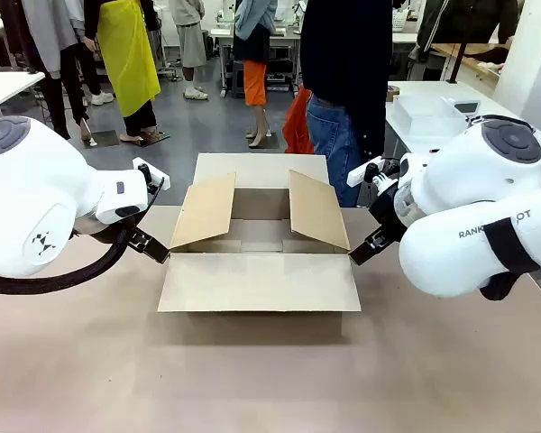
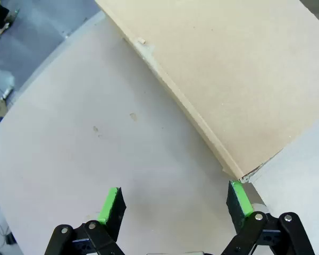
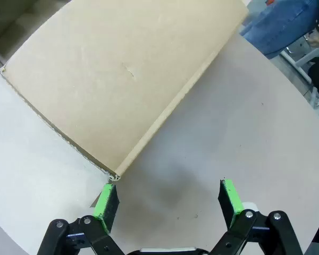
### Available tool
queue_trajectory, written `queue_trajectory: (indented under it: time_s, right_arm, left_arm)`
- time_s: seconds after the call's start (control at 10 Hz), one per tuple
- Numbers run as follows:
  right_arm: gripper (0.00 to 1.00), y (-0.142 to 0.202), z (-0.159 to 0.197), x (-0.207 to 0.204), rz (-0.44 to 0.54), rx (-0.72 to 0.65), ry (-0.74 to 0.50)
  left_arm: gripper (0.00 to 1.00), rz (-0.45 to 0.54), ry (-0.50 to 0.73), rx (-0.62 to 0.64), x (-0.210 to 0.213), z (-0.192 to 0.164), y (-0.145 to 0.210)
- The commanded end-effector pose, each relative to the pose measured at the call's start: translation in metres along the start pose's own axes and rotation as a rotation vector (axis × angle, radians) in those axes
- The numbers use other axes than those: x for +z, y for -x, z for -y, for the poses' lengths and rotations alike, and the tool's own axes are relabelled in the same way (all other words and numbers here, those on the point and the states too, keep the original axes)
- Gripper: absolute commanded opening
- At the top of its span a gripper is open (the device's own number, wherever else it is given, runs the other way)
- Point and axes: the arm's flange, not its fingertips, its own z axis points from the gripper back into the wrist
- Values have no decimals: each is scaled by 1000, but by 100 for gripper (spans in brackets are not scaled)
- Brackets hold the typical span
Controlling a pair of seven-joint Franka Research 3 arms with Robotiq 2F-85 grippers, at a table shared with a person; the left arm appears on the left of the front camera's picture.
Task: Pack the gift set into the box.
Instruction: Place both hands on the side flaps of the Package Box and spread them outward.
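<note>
Cardboard box (image 1: 260, 281) centred on table (image 1: 270, 379), flaps open. Left gripper (image 1: 151, 244) at its 9 o'clock, right gripper (image 1: 364, 249) at 3 o'clock. Both have jaws apart and empty, likely flanking near corners to steady it for packing.

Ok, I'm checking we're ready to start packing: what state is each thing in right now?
Box: open, no item visible inside.
Near flap: folded out towards the robot, about flat.
Left side flap: raised at a slant.
Right side flap: raised at a slant.
Left end effector: open, holding nothing, by the box's near left corner.
Right end effector: open, holding nothing, by the near right corner.
</note>
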Motion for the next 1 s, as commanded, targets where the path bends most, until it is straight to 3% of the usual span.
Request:
queue_trajectory:
  time_s: [0.0,0.9]
  right_arm:
    - [100,0,0,0,0,0,0]
    - [100,0,0,0,0,0,0]
  left_arm:
    - [100,1,0,-1,0,0,0]
    - [100,1,0,-1,0,0,0]
